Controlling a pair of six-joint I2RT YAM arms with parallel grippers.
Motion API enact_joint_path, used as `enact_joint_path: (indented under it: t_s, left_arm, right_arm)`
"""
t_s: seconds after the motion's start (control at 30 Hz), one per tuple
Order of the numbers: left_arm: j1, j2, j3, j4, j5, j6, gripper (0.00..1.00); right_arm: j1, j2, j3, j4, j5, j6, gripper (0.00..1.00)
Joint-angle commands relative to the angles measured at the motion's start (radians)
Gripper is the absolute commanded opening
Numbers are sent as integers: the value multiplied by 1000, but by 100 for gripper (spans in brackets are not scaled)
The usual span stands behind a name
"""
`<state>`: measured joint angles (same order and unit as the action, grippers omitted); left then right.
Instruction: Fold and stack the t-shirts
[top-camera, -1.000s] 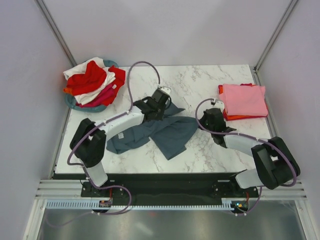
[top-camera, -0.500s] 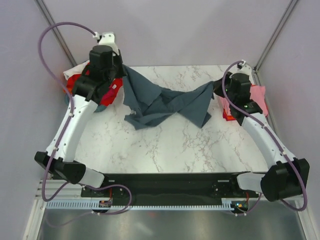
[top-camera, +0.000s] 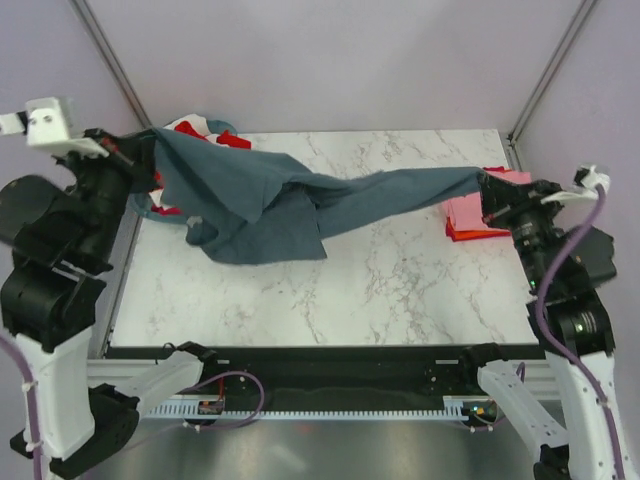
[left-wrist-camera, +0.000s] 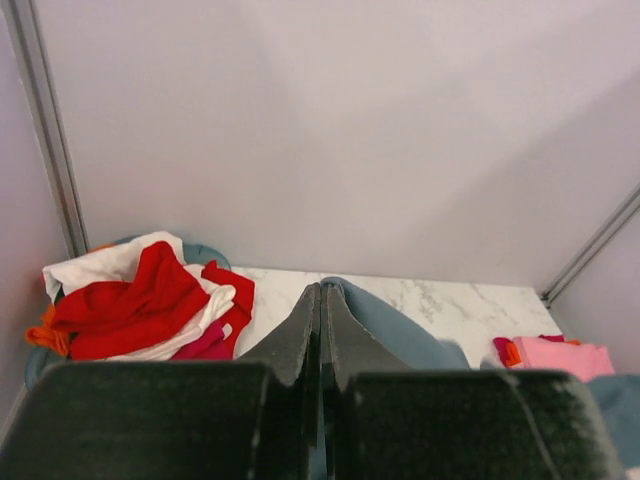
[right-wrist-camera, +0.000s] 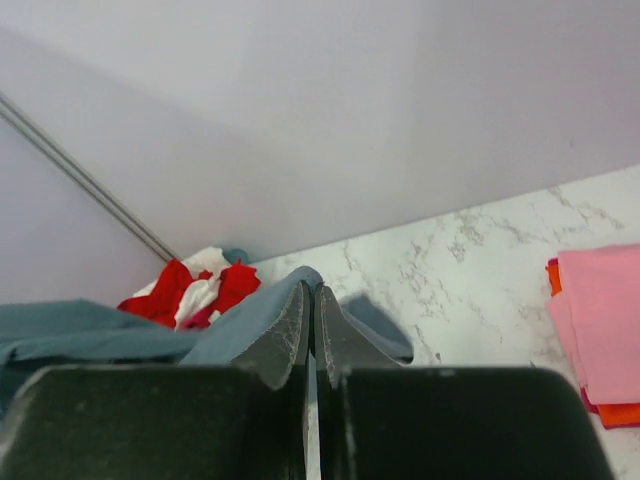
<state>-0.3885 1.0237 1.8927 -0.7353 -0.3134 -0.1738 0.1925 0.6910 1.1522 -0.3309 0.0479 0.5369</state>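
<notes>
**Slate shirt stretched in the air across the counter**

The slate blue-grey t-shirt hangs lifted above the marble counter, pulled out lengthwise from the counter's left edge to its right edge. The left fingers are pressed together on one end of the cloth, high over the counter's far-left corner. The right fingers are likewise pressed together, pinching the other end above the counter's right edge.

Toward the right the shirt is drawn into a narrow, taut band. Toward the left it widens into loose folds that sag over the left half of the counter. Whether the lowest fold touches the counter cannot be told.

At the counter's far-left corner, a heap of loose t-shirts in red, white, magenta and orange fills the teal basket, partly hidden behind the raised cloth in the top view. At the counter's right edge lies a folded pink t-shirt on top of an orange-red t-shirt.
</notes>
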Motion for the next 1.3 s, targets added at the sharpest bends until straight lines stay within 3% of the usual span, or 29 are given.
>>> enact_joint_path:
  t_s: [0.0,0.27,0.47,0.73,0.93,1.07,1.17,1.2,1.27]
  left_arm:
    - [0,-50,23,-27,-16,-4,2]
    - [2,-34,-147,-38,4,-87,2]
    - [2,168,-190,19,-1,-124,2]
    - [79,531,54,85,39,-208,2]
    - [146,856,304,105,105,-263,2]
    - [149,1048,411,151,174,-271,2]
    - [155,1157,482,168,258,-280,2]
    - [157,1171,500,171,285,-279,9]
    - [157,1176,496,172,330,-279,28]
  right_arm:
    - [-4,-120,-28,-62,-17,-28,0]
    - [-4,-277,-190,-163,-43,0,0]
    - [-4,-262,-264,-160,-39,9,0]
    - [-2,-217,-305,-145,-45,-2,0]
    - [-2,-291,-457,-193,-91,93,1]
    - [-2,-358,-567,-232,-75,176,12]
    - [-2,-404,-623,-237,-74,201,66]
    - [-2,-410,-631,-238,-66,205,82]
    - [-4,-398,-641,-237,-54,201,88]
